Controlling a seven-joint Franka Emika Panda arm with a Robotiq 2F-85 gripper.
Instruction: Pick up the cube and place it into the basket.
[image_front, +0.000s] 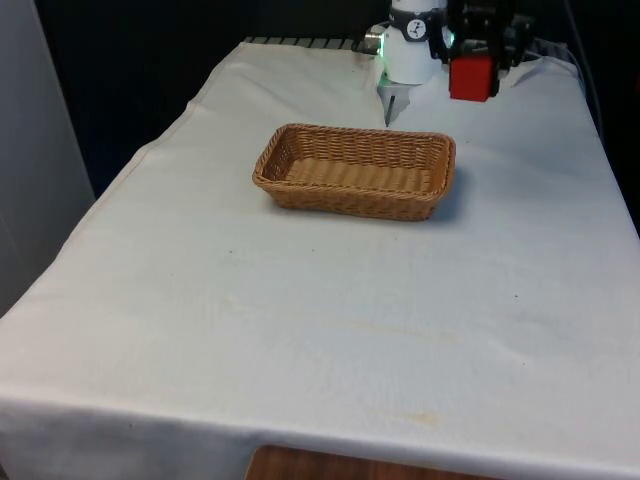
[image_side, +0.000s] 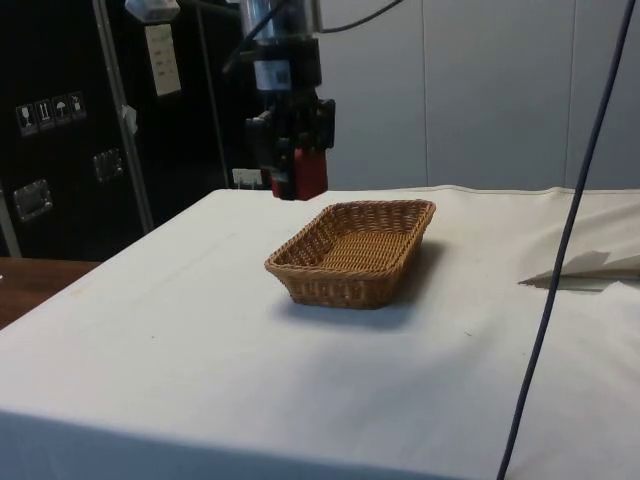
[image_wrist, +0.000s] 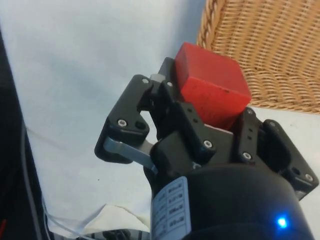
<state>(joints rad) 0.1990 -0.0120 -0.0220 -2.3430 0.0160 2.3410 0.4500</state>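
A red cube (image_front: 472, 77) hangs in the air, clamped between the black fingers of my gripper (image_front: 473, 60). It is above the cloth, by the right end of the woven basket (image_front: 300, 180) in the front view. From the side, the red cube (image_side: 309, 173) and gripper (image_side: 295, 165) are raised by the basket's (image_side: 330, 290) near end. In the wrist view the cube (image_wrist: 212, 85) sits between the fingers with the basket's (image_wrist: 260, 50) rim just past it. The basket holds nothing.
The white cloth (image_front: 330, 330) covers the whole table. A crumpled fold of cloth (image_side: 590, 270) lies at the side view's right. A dark cable (image_side: 560, 250) hangs down in front of the side camera.
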